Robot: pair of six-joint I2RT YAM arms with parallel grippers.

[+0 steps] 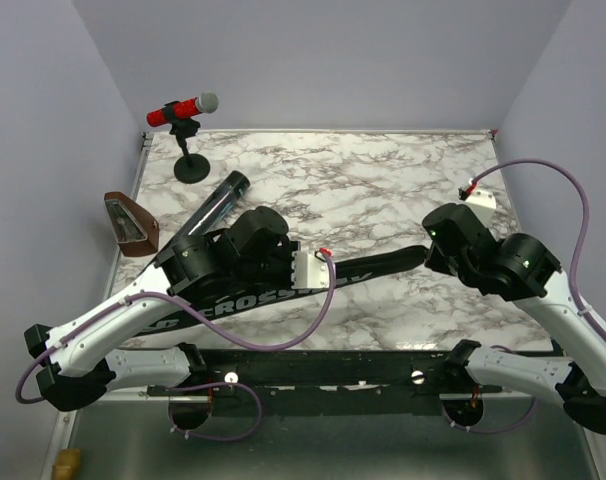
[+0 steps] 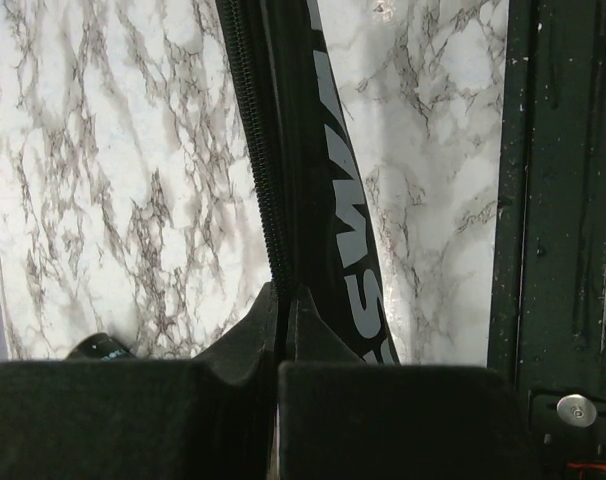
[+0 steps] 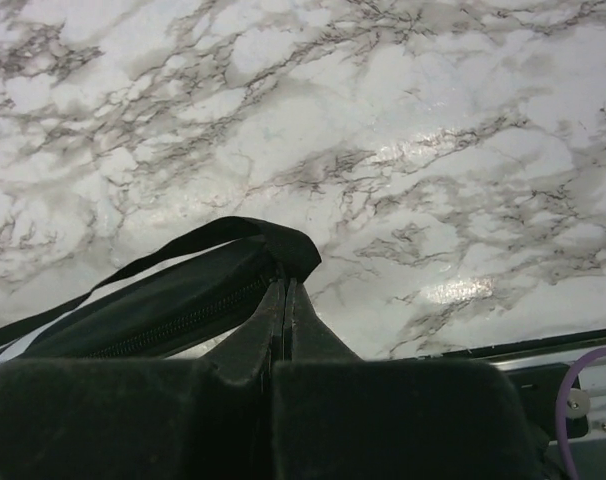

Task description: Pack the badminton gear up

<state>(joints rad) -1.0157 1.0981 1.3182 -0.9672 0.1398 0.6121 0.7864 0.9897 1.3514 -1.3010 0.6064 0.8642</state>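
Above tabletop (image 1: pixel 383 190), bag (image 1: pixel 263 303) is held up; left claw (image 2: pixel 283 300) pinched shut on its zipper seam; right claw (image 3: pixel 285 290) pinched shut on narrow end; tube (image 1: pixel 218 197) near wide end.

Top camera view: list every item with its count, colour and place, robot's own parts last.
table: one, white marble with grey veins, under everything.
microphone: one, red on a black stand, far left corner.
tube: one, black, lying on the left side.
wedge: one, brown, at the table's left edge.
bag: one, black with white lettering, across the near middle.
left gripper: one, black, shut on bag's zipper edge.
right gripper: one, black, shut on bag's narrow end.
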